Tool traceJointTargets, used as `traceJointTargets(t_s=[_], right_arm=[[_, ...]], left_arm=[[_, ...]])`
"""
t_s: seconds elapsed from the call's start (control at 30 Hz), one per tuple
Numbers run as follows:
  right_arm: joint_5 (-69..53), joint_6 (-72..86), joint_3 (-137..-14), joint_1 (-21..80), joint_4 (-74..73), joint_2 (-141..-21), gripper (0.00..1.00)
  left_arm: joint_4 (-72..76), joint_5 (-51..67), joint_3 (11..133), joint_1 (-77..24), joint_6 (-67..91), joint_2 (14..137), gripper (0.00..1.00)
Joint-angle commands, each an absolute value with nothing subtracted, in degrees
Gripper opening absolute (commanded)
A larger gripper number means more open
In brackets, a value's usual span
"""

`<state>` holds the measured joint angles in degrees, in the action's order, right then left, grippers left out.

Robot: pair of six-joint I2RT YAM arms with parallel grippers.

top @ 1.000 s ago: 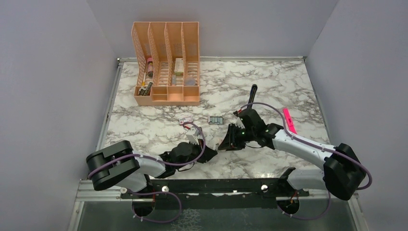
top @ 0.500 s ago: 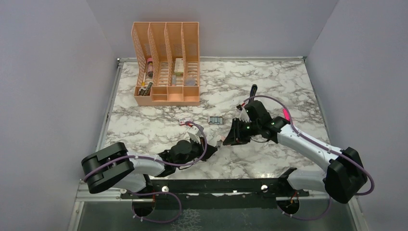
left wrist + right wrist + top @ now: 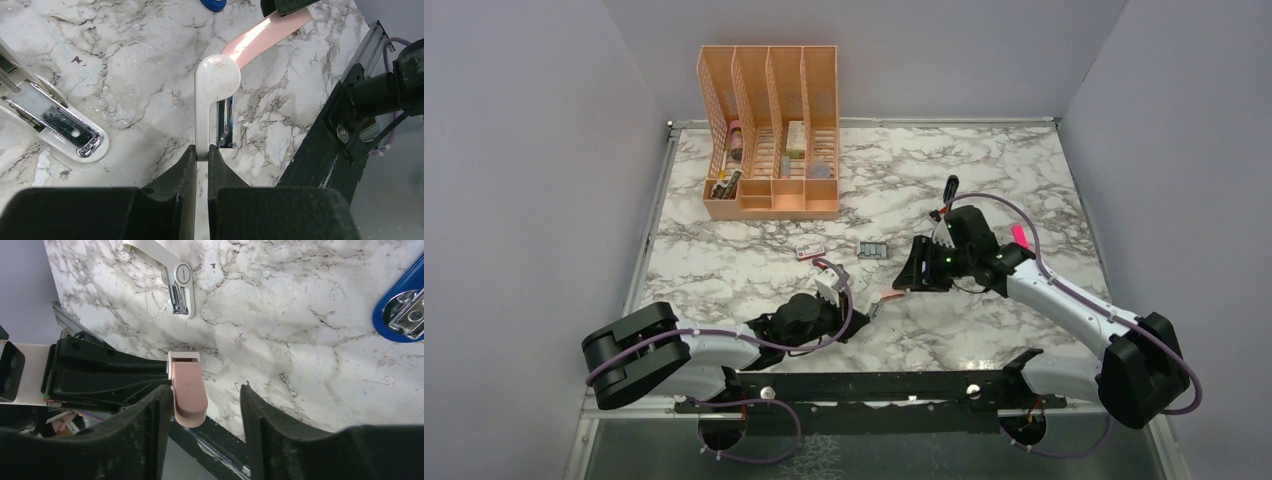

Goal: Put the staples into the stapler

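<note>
A white stapler with a pink lid [image 3: 260,37] stands opened out near the table's front. My left gripper [image 3: 202,150] is shut on its thin white arm [image 3: 216,75], beside the chrome magazine [image 3: 226,120]. Another white stapler [image 3: 60,127] lies to the left on the marble. The pink lid [image 3: 189,390] sticks out between the fingers of my right gripper [image 3: 206,388], which is open, with a wide gap on the lid's right. In the top view my left gripper [image 3: 862,312] and right gripper [image 3: 906,282] face each other. The staples [image 3: 810,250], a small reddish-pink box, lie behind them.
An orange desk organiser [image 3: 769,130] stands at the back left. A small blue item with a chrome part [image 3: 397,315] lies near the right gripper. A pink highlighter [image 3: 1021,238] and a dark slim item [image 3: 949,190] lie behind the right arm. A black rail [image 3: 854,385] runs along the near edge.
My right gripper has opened off the pink lid and drawn back up and to the right. The lid now shows between the two grippers. The left gripper keeps its hold.
</note>
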<state>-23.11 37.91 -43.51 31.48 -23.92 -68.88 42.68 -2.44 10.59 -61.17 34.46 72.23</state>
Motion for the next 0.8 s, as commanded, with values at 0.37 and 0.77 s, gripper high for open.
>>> traceJointTargets(t_s=[0.37, 0.77], right_arm=[[-27.31, 48.38, -29.80, 31.46, -0.65, -62.14, 0.82], [-24.61, 49.03, -30.34, 33.48, 3.01, -68.01, 0.66]], left_arm=[[43.20, -4.57, 14.58, -61.00, 44.19, 75.07, 0.00], [44.47, -3.28, 17.18, -61.00, 46.05, 77.04, 0.00]])
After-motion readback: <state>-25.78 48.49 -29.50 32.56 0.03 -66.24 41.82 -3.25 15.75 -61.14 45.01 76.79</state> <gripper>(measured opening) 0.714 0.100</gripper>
